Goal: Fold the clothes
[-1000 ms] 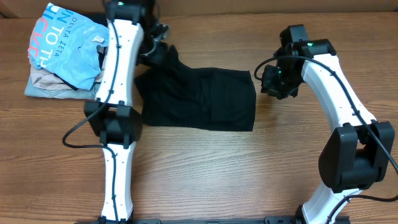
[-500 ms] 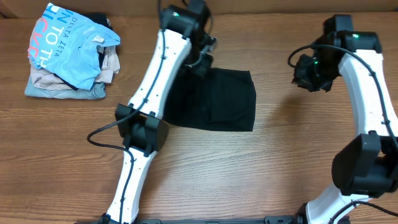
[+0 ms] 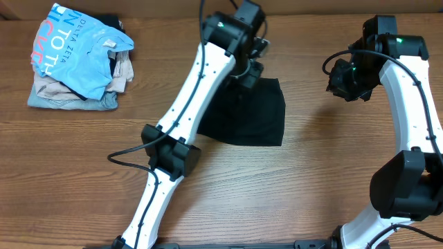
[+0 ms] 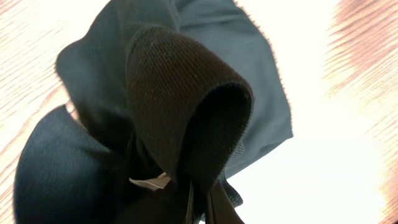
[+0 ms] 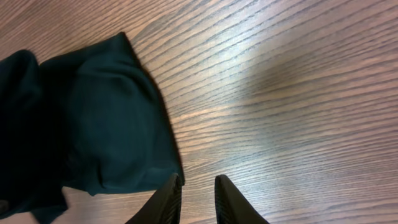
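The clothes, one plain black garment [image 3: 252,117], lie on the table's middle, folded into a narrow block. My left gripper [image 3: 250,66] hovers over its far edge and is shut on a pinched fold of it. In the left wrist view that fold [image 4: 180,74] loops up over the left gripper [image 4: 198,205], with a small white tag [image 4: 149,182] beside it. My right gripper [image 3: 344,79] hangs to the right of the garment, apart from it. In the right wrist view the right gripper [image 5: 198,182] stands slightly open with only bare wood between the fingers, just off the black garment's [image 5: 99,118] corner.
A pile sits at the back left: a light blue lettered T-shirt [image 3: 76,48] on top of beige folded garments [image 3: 62,97]. The left arm [image 3: 201,90] stretches diagonally across the wooden table [image 3: 311,187].
My left gripper has carried the garment's left part to the right over the rest, so the black shape is narrower. The right gripper drew back to the right, then held still.
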Controlling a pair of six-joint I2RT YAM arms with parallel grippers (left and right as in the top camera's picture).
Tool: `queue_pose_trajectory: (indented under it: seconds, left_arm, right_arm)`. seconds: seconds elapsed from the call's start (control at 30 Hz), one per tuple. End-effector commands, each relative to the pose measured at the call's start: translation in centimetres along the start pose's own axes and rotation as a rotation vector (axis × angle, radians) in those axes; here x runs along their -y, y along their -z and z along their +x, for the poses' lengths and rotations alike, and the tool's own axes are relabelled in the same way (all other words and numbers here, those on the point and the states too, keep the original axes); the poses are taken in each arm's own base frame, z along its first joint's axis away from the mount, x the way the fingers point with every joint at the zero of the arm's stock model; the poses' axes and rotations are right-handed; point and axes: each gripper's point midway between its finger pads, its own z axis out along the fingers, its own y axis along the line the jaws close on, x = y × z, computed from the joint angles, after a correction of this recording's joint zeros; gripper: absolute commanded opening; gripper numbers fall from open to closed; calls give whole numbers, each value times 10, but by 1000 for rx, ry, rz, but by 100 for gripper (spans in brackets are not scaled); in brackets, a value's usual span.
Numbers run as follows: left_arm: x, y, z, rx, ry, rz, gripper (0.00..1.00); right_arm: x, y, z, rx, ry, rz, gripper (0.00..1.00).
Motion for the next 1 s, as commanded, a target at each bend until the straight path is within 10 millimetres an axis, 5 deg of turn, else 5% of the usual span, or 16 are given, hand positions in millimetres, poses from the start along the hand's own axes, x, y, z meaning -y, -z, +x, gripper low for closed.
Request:
queue_pose_trajectory:
  seconds: [0.0,0.23,0.37,0.47,0.57,0.73,0.97]
  left_arm:
    - [36,4,-11,61,-25,44,4]
    - [74,-2,-22,114,-52,72,4]
    - [84,-8,-22,113,-72,76,55]
    - [87,-8,-24,124,-78,80,79]
    - [85,-6,-31,150,-68,80,93]
    - [52,15,-47,219,28,66,100]
    - [-46,57,-59,316,229,15,100]
  right_arm:
    - [-7,17,-7,60,21,-19,22]
    - [-5,18,-11,70,16,-19,22]
    - [0,19,-13,75,4,-18,25]
    - [5,21,-16,83,-11,-18,27]
    - [10,22,-17,84,-26,-20,27]
    - [-2,24,-14,60,39,-108,32]
    - [-49,13,11,-3,176,-177,48]
